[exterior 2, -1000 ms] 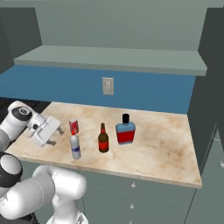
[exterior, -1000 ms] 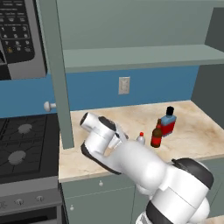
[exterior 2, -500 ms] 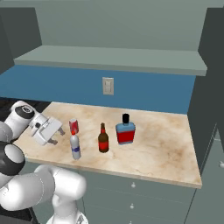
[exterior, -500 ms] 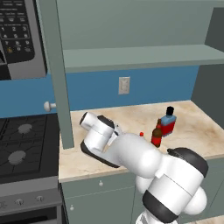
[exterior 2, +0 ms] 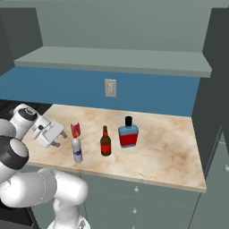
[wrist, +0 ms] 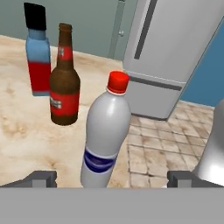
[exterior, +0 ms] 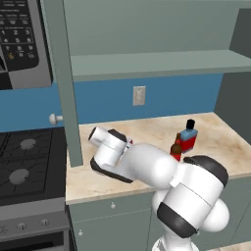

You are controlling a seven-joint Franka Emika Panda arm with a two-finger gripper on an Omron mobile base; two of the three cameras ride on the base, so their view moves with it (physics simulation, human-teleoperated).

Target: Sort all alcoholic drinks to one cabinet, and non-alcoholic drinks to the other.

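between open claw (wrist: 112, 177) tips, white bottle (wrist: 105, 140)

Ahead of you the white plastic bottle (wrist: 105, 135) stands first, the beer bottle (wrist: 64, 85) and flat bottle (wrist: 38, 57) crowding beyond; bare counter (exterior 2: 165, 143) lies free to their left.

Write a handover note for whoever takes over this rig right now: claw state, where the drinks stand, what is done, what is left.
Claw: open, holding nothing, low over the counter, aimed at the white plastic bottle, which stands between its fingertips in the hand view but is not gripped.
Red can: just behind the white bottle.
Brown beer bottle and flat red-and-blue bottle: upright further along, apart.
Done: nothing sorted; all four drinks on the counter.
Left: grasp the white bottle, then move each pair to its cabinet.
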